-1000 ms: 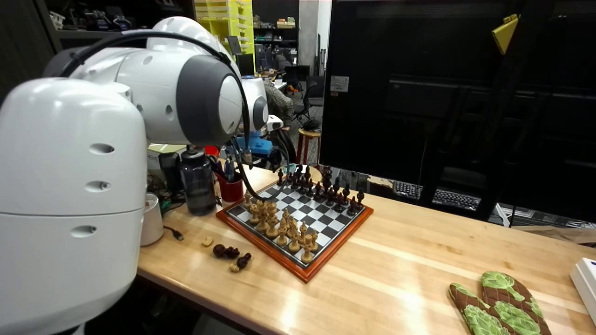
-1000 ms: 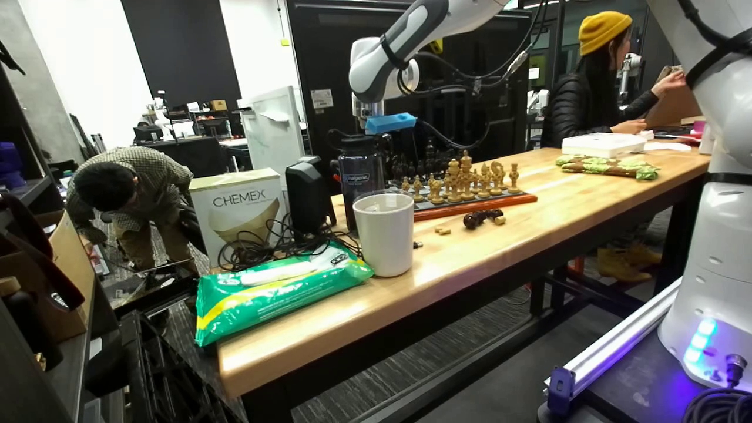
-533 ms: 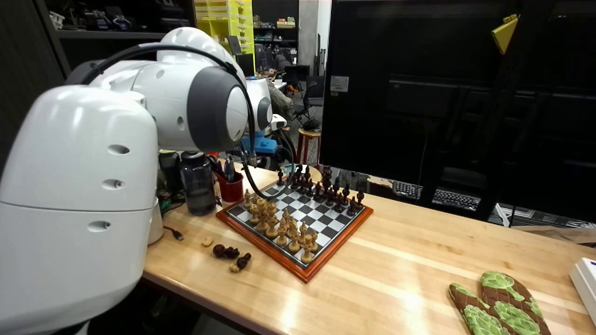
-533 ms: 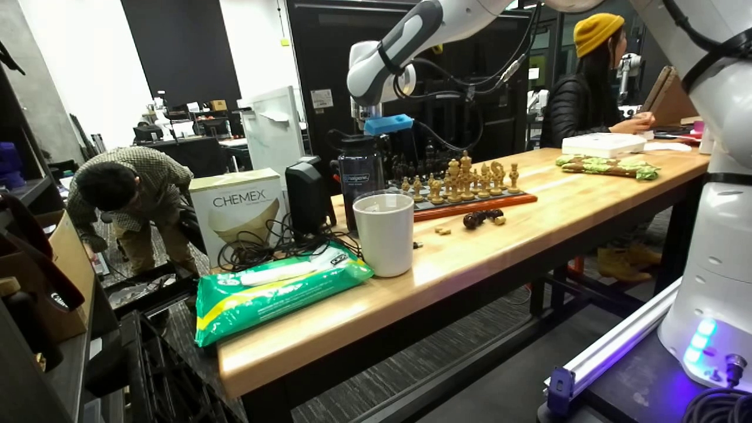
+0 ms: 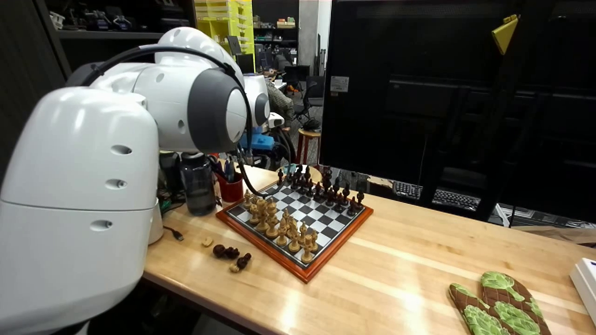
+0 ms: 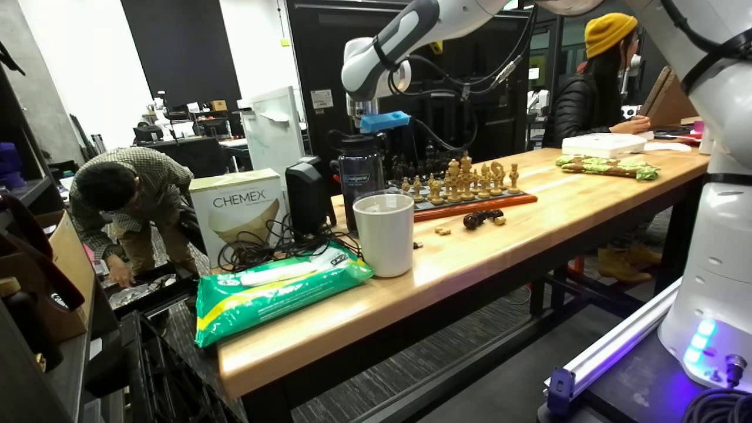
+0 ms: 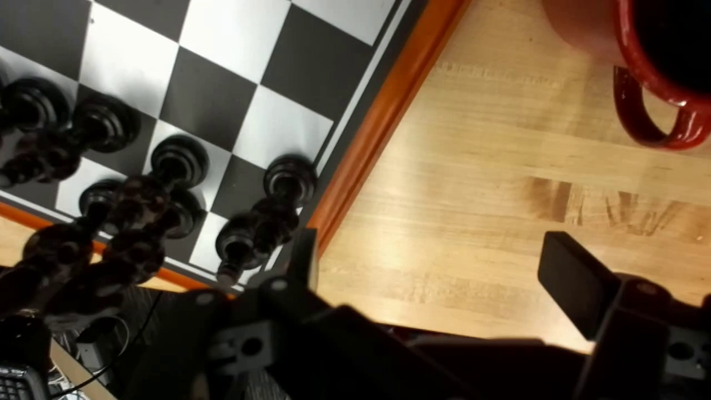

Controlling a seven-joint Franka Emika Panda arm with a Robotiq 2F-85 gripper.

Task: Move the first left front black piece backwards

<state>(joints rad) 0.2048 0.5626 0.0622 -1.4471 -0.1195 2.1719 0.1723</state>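
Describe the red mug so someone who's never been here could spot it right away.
On the wooden table, find the reddish-framed chessboard. In an exterior view, beside its upper left edge, between it and the tall dark bottle, stands the red mug. Its red colour, lower height and curved side handle, clear in the wrist view, set it apart from that bottle.

The wrist view crops some black pieces [image 7: 34, 105].

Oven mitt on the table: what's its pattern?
The mitt has green leafy shapes on brown, clearest in an exterior view.
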